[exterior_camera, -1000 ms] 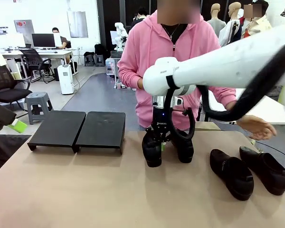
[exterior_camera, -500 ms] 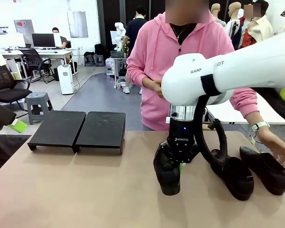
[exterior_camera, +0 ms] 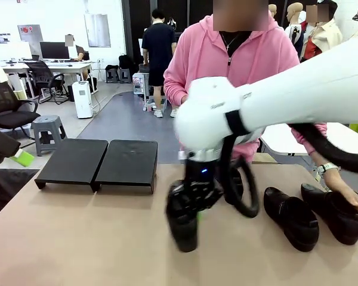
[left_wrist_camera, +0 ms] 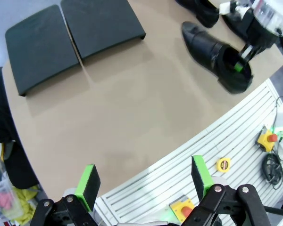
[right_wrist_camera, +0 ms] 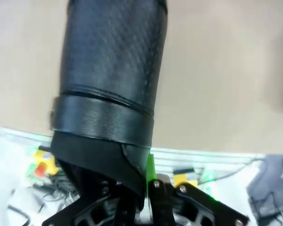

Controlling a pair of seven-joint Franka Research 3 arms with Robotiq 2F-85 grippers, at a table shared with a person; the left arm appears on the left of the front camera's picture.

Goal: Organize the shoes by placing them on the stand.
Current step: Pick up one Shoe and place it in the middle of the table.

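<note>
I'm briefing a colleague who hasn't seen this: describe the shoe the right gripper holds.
On the brown table, look right of the black stand. Near the middle, one black shoe is clamped in the right gripper. The other shoes lie on the table farther right.

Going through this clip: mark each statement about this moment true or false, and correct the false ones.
1. The right gripper is shut on a shoe. True.
2. Two shoes sit on the stand. False: no shoe is on it.
3. The left gripper grips a shoe. False: it is open and holds nothing.
4. In the front view, a second shoe and a third shoe lie on the table, to the picture's right of the held one. True.
5. The person's hand rests on the stand. False: it is at the third shoe, the rightmost one.
</note>
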